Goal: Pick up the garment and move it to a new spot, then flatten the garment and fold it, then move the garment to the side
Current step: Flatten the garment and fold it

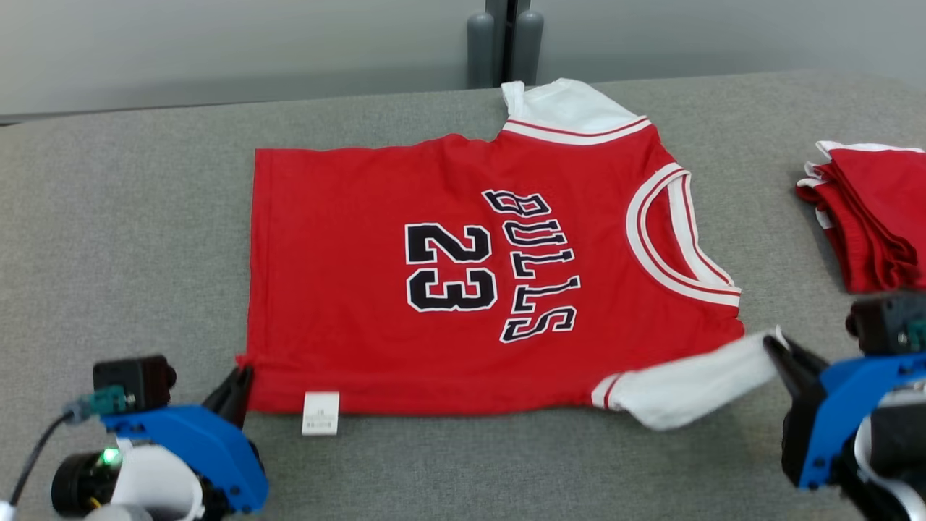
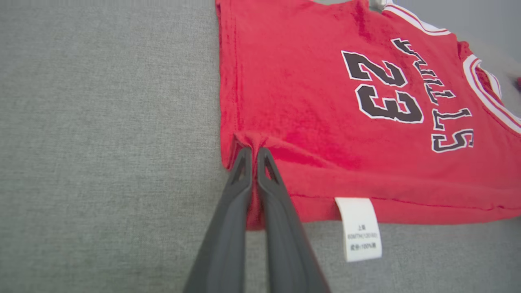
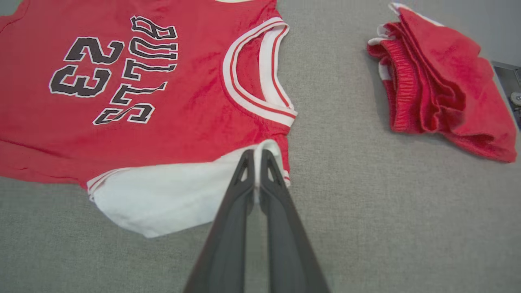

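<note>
Pinching the near hem corner of the garment (image 1: 340, 289) (image 2: 305, 101) (image 3: 195, 134), the left gripper (image 1: 239, 380) (image 2: 254, 151) sits toward the tabletop's (image 1: 130, 239) near edge on the left. Its jaws are closed on a small pucker of red cloth. Just beside them, along the shirt's near side seam, a small white tag (image 1: 320, 413) (image 2: 360, 228) lies flat on the grey surface.

Further right along the same near edge, the right gripper (image 1: 770, 346) (image 3: 256, 154) has its jaws shut on the end of the near white sleeve (image 1: 687, 387) (image 3: 163, 199). The sleeve stretches out sideways from the shoulder towards them.

The garment itself lies spread flat across the middle of the tabletop, print side up. Its hem faces the left edge and its striped collar (image 1: 673, 239) faces the right edge. The black "BULLS 23" print (image 1: 492, 268) reads sideways across the chest. The other white sleeve (image 1: 571, 105) lies at the shirt's far side, reaching the tabletop's far edge.

Toward the right edge, well apart from the collar, red shorts (image 1: 875, 210) (image 3: 439, 89) lie in a bunched heap with white trim showing. Beyond the far edge stand two grey posts (image 1: 506, 47).
</note>
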Motion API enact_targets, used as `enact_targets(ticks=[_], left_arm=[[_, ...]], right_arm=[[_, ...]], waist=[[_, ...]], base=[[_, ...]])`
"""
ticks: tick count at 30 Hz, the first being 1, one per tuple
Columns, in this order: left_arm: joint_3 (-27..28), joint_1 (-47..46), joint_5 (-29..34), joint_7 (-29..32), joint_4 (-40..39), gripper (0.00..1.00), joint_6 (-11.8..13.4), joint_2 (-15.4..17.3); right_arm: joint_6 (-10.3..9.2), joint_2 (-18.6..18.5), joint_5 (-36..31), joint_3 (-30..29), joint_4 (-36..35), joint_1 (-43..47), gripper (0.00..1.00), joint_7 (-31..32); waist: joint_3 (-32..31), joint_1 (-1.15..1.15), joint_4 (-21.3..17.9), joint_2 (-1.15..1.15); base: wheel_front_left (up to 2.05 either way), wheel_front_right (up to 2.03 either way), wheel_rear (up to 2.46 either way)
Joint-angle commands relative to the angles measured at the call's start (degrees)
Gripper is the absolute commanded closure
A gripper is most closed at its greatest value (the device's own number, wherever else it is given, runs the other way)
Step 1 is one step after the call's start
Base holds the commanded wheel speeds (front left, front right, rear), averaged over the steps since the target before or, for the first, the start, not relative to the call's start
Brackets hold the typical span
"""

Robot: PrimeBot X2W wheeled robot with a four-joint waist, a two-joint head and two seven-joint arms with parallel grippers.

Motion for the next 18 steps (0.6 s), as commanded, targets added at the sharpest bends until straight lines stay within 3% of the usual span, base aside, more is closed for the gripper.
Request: enact_targets(ticks=[1, 10, 18], left_arm=[[0.26, -2.22, -0.59, 0.71, 0.14, 1.00, -0.30, -0.01], [0.39, -10.65, -2.57, 0.08, 5.28, 1.00, -1.99, -3.67], [-0.95, -16.53, -1.87, -2.63, 13.61, 1.00, -4.20, -6.70]], right_arm=[[0.01, -1.06, -0.26, 0.44, 0.98, -3.29, 1.00, 0.37], [0.01, -6.27, 0.69, 1.52, 9.49, -17.69, 1.00, -1.27], [0.01, -8.81, 1.73, 4.64, 17.57, -23.84, 1.00, -4.48]], waist=[[0.86, -0.01, 0.40, 0.00], [4.69, -0.01, 2.17, 0.00], [6.19, -0.01, 3.66, 0.00]], base=[[0.00, 0.00, 0.00], [0.00, 0.00, 0.00], [0.00, 0.00, 0.00]])
